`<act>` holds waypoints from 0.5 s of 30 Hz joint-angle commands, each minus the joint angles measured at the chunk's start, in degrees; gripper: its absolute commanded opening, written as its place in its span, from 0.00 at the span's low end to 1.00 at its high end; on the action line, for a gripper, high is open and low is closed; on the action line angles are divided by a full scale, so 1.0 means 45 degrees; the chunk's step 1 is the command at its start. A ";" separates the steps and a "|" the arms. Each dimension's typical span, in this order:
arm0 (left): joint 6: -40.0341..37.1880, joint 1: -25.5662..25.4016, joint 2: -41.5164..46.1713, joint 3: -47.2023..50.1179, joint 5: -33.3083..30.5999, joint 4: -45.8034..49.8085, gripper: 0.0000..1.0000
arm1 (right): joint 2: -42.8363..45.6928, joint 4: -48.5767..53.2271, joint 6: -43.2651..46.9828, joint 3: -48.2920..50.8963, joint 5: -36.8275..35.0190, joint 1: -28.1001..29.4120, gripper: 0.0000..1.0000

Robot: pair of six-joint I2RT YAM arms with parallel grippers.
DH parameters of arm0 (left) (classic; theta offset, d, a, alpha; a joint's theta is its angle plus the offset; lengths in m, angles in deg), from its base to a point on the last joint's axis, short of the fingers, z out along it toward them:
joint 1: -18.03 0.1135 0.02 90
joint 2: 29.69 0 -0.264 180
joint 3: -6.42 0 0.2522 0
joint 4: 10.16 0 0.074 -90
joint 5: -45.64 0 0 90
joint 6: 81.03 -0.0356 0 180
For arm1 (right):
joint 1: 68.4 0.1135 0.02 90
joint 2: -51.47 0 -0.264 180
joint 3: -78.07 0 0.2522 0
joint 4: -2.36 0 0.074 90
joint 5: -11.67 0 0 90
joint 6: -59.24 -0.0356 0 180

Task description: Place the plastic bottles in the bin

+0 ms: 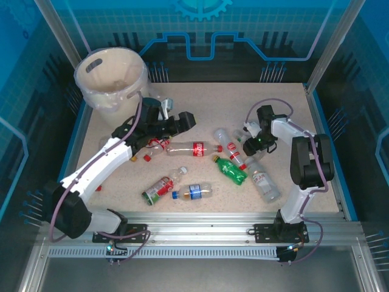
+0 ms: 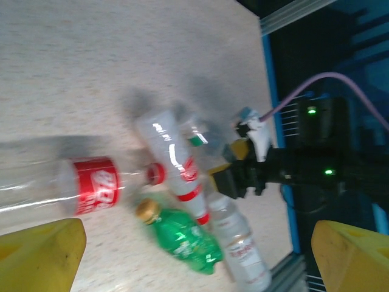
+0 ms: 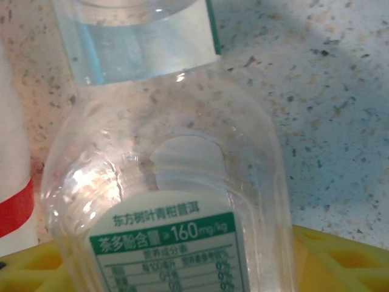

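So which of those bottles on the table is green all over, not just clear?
The green bottle with the orange-gold cap, lying on its side in the right-hand cluster between a red-labelled bottle and a white-labelled bottle. The others are clear plastic.

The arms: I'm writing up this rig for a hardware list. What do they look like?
The left arm and right arm have white links with black joints. A lilac cable runs along each. The fingers are chunky and yellow.
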 commanded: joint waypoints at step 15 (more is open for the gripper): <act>0.3675 -0.1814 -0.3470 -0.1266 0.1228 -0.5299 0.99 | 0.5411 -0.2840 -0.2964 0.1980 0.5056 -0.0260 0.57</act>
